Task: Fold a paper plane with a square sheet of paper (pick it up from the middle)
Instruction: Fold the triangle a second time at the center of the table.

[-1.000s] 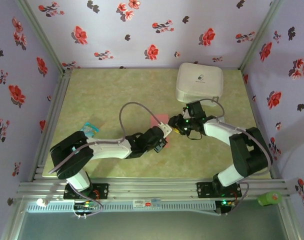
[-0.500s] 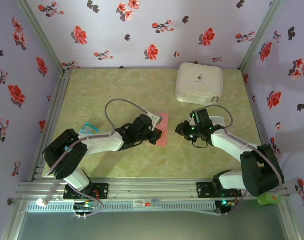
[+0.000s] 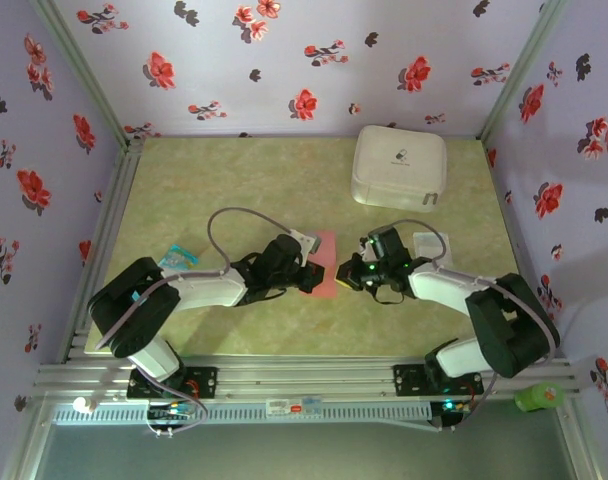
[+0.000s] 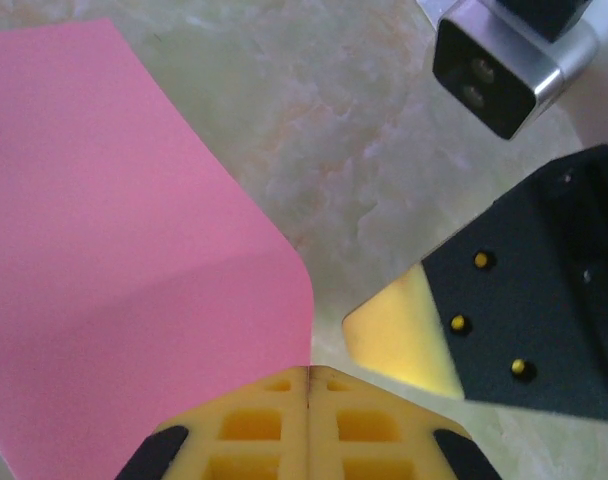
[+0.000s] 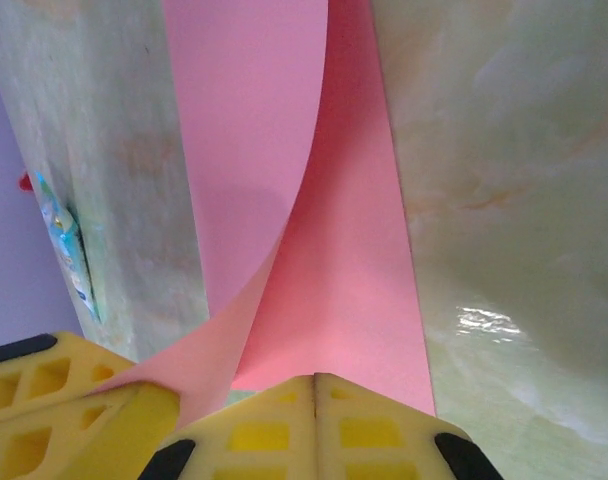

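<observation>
Showing the square sheet of paper [image 3: 325, 250] near the middle of the desk [image 3: 214, 190], between the two arms and well apart from the white case [image 3: 399, 165] at the far right. From above, the salmon-red sheet reads as a narrow strip with its long axis running from the near side of the desk to the far side, because its left part is lifted and curled over toward the right. The left fingers [image 4: 304, 392] are pressed fully together on the edge of that raised flap. In the right wrist view the same left fingers [image 5: 74, 385] appear at lower left with the paper passing between them. The right fingers [image 5: 315, 385] are likewise brought fully together, with nothing visibly caught in them. In the left wrist view the right fingers [image 4: 399, 335] sit low, just beside the sheet's right-hand edge, and whether they touch the paper cannot be told. No crease is set yet, and the flap arches softly over the flat lower layer. By my judgement the coming move turns on the flap's free edge travelling rightward, across the long axis, to meet the edge beside the right fingers. The left arm carries the paper, while the right arm is nearer the landing edge and better placed to pin it.
</observation>
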You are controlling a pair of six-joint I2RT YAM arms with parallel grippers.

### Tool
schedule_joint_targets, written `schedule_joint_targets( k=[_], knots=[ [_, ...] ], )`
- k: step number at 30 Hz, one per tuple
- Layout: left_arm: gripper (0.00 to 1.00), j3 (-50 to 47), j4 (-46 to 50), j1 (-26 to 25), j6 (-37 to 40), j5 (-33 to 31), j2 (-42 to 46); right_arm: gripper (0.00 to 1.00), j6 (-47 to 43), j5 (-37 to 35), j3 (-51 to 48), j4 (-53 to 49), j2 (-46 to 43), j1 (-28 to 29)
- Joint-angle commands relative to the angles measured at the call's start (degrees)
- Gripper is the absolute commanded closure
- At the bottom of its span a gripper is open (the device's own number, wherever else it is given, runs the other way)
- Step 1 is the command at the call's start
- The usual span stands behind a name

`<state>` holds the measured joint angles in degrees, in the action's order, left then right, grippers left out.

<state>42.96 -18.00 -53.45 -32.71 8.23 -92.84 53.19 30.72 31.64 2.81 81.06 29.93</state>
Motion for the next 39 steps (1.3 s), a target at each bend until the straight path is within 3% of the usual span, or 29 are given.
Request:
schedule_joint_targets(
  k=[1,19,31,39],
  knots=[
    [1.00,-0.6,-2.6,0.4,-1.9,0.8,-1.2,0.98,1.0,0.8,1.2,1.4,2.2,1.4],
    [1.00,-1.6,-4.0,0.6,-2.8,0.9,-2.4,0.99,-3.6,-2.8,4.9,-5.3,9.4,2.2],
    [1.00,-2.1,-4.4,3.3,-3.4,0.0,-3.5,1.00,-14.4,-12.5,9.0,-22.9,10.7,2.2],
    [1.00,-1.3,-5.3,4.2,-0.4,-1.2,-5.4,0.99,-15.5,-12.4,10.0,-23.4,11.1,2.2]
  ],
)
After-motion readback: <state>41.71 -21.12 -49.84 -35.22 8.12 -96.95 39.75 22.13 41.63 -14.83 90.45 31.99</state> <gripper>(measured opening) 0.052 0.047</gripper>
